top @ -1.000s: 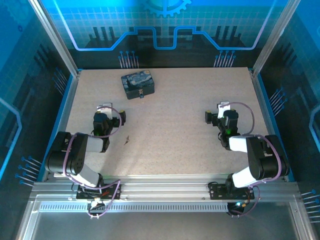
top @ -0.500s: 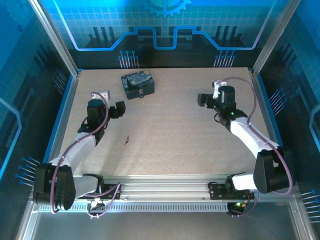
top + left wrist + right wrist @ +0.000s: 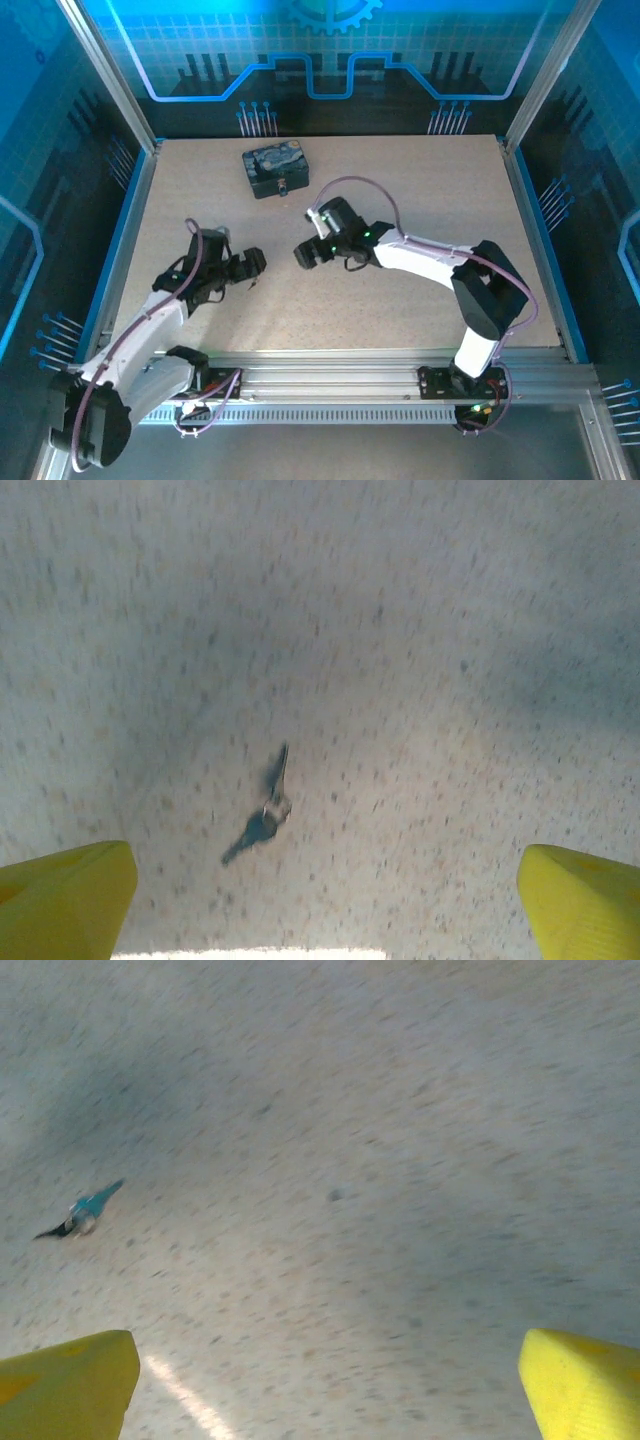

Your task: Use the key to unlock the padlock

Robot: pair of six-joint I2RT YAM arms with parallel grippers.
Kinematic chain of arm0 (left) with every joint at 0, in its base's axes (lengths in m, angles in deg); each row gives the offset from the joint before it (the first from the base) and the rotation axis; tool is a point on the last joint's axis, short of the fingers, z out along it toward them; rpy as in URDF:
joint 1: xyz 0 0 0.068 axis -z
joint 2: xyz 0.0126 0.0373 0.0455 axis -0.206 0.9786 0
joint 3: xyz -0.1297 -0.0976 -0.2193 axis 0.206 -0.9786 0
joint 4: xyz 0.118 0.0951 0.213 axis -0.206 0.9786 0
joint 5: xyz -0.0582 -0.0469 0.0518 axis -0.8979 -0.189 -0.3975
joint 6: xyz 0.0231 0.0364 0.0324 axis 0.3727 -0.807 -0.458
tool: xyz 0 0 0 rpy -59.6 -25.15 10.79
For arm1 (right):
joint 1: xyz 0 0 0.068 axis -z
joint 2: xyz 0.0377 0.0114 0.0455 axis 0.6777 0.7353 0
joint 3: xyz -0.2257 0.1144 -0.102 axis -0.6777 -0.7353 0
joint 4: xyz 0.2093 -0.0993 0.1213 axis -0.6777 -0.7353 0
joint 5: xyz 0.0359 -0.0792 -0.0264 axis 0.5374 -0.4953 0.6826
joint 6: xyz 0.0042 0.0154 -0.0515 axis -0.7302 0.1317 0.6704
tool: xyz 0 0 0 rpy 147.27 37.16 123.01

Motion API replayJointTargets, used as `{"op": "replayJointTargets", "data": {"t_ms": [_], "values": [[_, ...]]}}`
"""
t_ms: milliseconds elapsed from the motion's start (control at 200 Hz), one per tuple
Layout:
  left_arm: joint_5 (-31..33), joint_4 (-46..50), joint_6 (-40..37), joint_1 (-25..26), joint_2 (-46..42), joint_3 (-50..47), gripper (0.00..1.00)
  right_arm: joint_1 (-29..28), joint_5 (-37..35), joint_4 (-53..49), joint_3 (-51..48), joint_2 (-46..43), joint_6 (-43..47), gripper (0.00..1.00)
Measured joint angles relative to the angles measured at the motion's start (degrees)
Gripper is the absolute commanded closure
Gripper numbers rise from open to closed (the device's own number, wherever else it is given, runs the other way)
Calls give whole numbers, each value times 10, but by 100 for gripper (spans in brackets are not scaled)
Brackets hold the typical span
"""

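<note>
The key (image 3: 264,813) is a slim dark sliver lying flat on the speckled table, just ahead of my left gripper (image 3: 325,910) and a little left of its centre line. That gripper's yellow fingers (image 3: 66,900) stand wide apart with nothing between them. From above, the left gripper (image 3: 246,268) hovers right beside the key (image 3: 252,285). My right gripper (image 3: 303,253) is open over the table's middle, and the key (image 3: 83,1214) lies far to its left in the right wrist view. The small padlock (image 3: 283,187) hangs on the front of the dark box (image 3: 275,166).
The dark box with the painted top sits at the back left of the table (image 3: 420,200). Blue walls and metal rails (image 3: 320,375) enclose the table. Purple cables loop along both arms.
Both arms swung inward from the table's sides. The left gripper moved next to the key, and the right gripper reached across to the middle. Both stayed open.
</note>
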Motion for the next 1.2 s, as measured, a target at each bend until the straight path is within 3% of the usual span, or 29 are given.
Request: {"op": "replayJointTargets", "data": {"t_ms": [65,215,660,865,1201], "values": [[-4,-2,23,5,-11,-31,3,-17,2,12,-15,0,-2,4],[-18,-1,58,7,-14,-84,23,-37,3,57,-64,-12,-7,9],[-26,-49,67,7,-2,-88,57,-87,24,154,-105,-31,-26,25],[-26,-87,63,7,66,-85,59,-95,37,174,-109,-31,-33,37],[-20,-93,24,5,162,-6,63,-95,37,180,-119,-36,-34,40]]}}
